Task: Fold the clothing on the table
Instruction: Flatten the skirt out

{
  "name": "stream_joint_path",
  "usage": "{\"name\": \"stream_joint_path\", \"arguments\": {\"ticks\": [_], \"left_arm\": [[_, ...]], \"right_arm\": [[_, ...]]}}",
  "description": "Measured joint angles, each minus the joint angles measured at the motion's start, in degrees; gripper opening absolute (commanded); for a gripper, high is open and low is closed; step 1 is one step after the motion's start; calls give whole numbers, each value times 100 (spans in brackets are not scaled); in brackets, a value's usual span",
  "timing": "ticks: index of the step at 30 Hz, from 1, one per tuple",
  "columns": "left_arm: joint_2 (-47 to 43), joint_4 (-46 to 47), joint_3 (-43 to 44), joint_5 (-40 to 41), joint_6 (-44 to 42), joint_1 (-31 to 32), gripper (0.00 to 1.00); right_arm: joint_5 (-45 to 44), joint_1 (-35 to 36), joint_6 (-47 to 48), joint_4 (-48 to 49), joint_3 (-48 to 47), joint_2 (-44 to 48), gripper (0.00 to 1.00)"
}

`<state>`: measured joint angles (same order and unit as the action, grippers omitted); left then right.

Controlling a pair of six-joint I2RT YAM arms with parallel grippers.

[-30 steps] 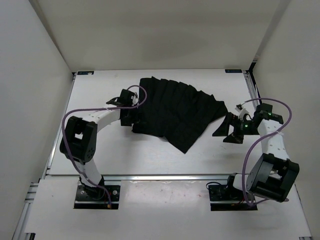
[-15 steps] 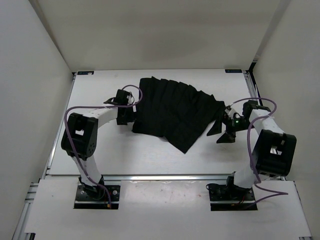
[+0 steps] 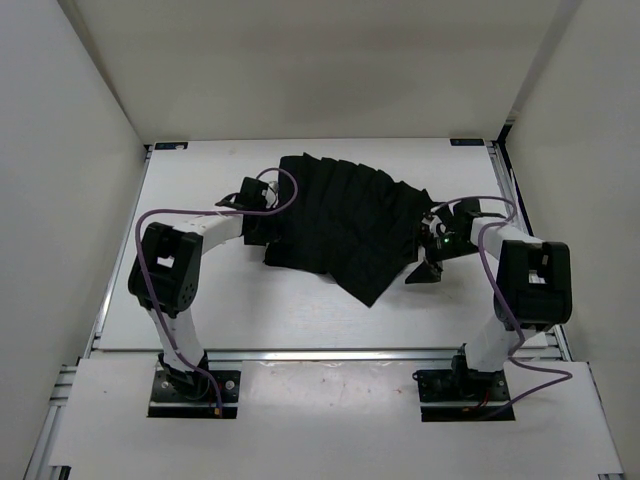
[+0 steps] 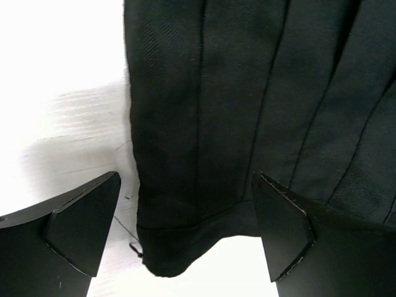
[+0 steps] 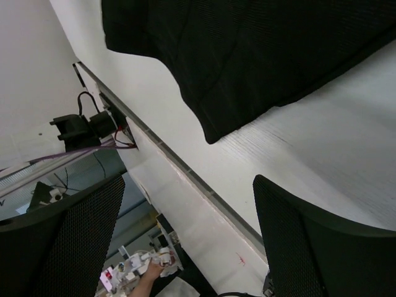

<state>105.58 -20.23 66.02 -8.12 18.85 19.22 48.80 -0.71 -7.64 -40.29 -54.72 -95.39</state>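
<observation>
The clothing (image 3: pixel 350 222) is a black pleated garment spread out on the middle of the white table (image 3: pixel 200 300). My left gripper (image 3: pixel 262 228) is at its left edge. In the left wrist view the gripper (image 4: pixel 187 178) is open, with the garment's hemmed corner (image 4: pixel 179 204) lying between its fingers (image 4: pixel 80 229). My right gripper (image 3: pixel 424 256) is at the garment's right edge. In the right wrist view it (image 5: pixel 190 180) is open over bare table (image 5: pixel 309 154), with the clothing (image 5: pixel 247 49) just beyond the fingertips and nothing between them.
A metal rail (image 3: pixel 330 352) runs along the table's near edge and another (image 3: pixel 505 180) along its right side. White enclosure walls (image 3: pixel 70 150) stand close on three sides. Purple cables (image 3: pixel 180 215) loop over both arms. A person's hand (image 5: pixel 151 270) shows beyond the table edge.
My right arm has swung left, bringing its gripper from beside the garment up to its right edge. My left gripper has shifted slightly at the left edge and stays open.
</observation>
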Motion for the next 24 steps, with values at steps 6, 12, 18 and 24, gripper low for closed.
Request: {"name": "stream_joint_path", "arguments": {"ticks": [6,12,18,24], "left_arm": [[20,59,-2,-68,-76,66,94],[22,127,-72,-92,-122,39,78],[-2,269,-186,-192,-90,-92,66],[-2,275,-197,-199,-79,-107,64]], "right_arm": [[-90,168,-116,245,170,-315,89],[-184,612,-332,535,92,-710,83],[-391,730,-544,796,-199,-994,55],[-721,826,-844,1073,-205,-994,10]]}}
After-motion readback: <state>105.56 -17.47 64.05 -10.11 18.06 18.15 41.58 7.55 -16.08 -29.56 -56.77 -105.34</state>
